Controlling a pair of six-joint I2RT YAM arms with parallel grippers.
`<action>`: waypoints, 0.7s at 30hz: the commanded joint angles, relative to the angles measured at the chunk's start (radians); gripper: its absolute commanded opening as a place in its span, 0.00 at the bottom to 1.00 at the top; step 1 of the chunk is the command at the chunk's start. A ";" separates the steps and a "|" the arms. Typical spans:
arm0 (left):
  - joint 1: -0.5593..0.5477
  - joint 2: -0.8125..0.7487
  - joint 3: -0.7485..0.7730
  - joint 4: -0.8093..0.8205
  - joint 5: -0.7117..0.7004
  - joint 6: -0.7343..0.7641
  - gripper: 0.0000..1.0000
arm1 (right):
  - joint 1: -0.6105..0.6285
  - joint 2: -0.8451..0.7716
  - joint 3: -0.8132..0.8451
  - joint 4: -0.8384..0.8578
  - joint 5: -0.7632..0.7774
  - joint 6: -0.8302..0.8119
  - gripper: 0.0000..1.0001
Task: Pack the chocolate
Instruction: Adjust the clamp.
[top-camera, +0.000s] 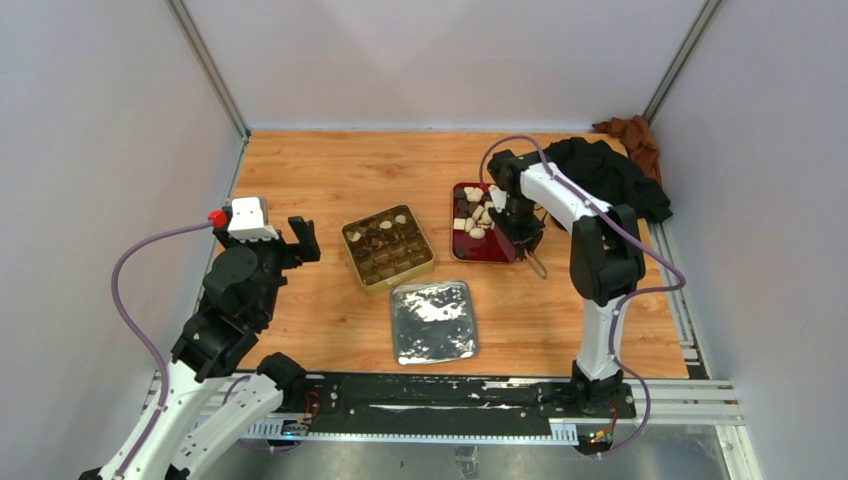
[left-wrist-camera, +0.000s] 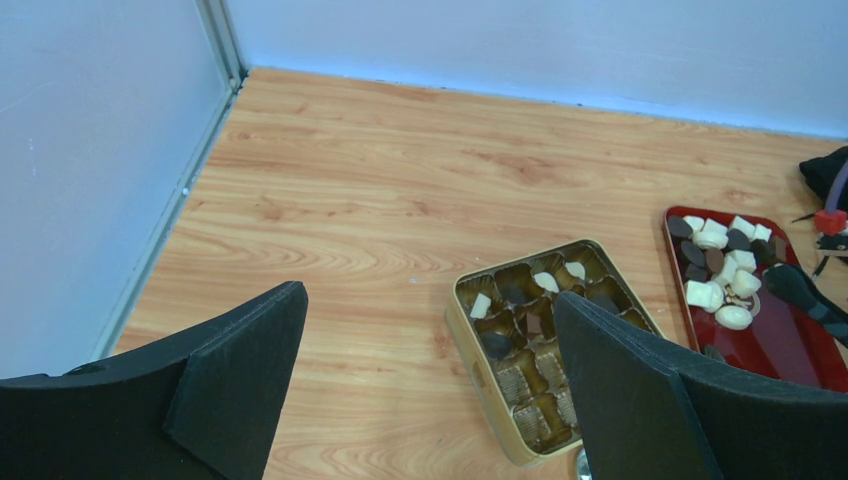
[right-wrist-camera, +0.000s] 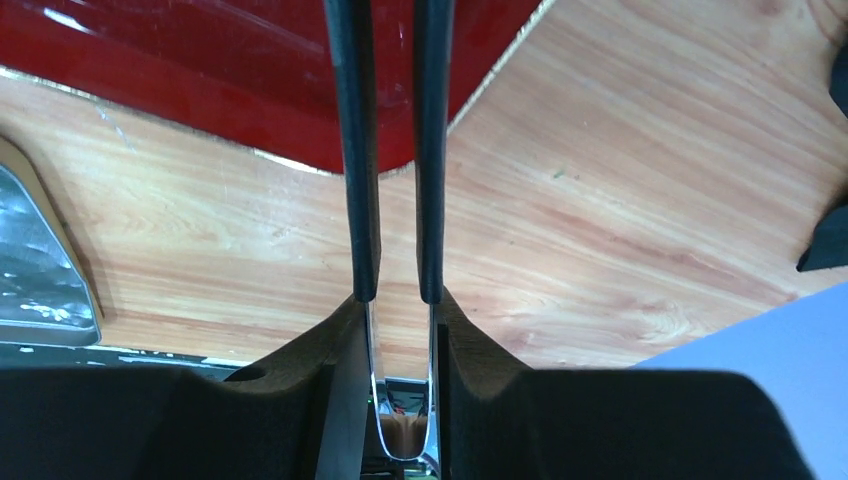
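We are clenching black-sleeved metal tongs (right-wrist-camera: 355, 150) in our right gripper (right-wrist-camera: 395, 320) over the glossy red tray (top-camera: 495, 252) of chocolate chunks (left-wrist-camera: 710, 238). Our left gripper (left-wrist-camera: 428, 300) is hanging released.

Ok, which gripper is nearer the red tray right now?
Right. The right gripper, holding tongs, sits at the red tray's right edge; the left gripper hovers open well to the left, beyond the gold tin.

A silver tray (top-camera: 434, 321) lies on the wooden table (top-camera: 300, 170), a brown cloth (top-camera: 630, 135) at its far-right corner
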 joint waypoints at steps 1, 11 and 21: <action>0.000 -0.010 -0.010 0.022 -0.009 0.000 1.00 | 0.011 -0.078 -0.042 -0.013 0.016 0.010 0.21; 0.000 -0.009 -0.012 0.023 -0.009 0.001 1.00 | 0.016 -0.095 -0.044 -0.003 0.012 0.020 0.25; 0.001 0.016 0.005 0.020 0.080 -0.046 1.00 | 0.070 -0.253 -0.092 0.050 -0.020 0.047 0.26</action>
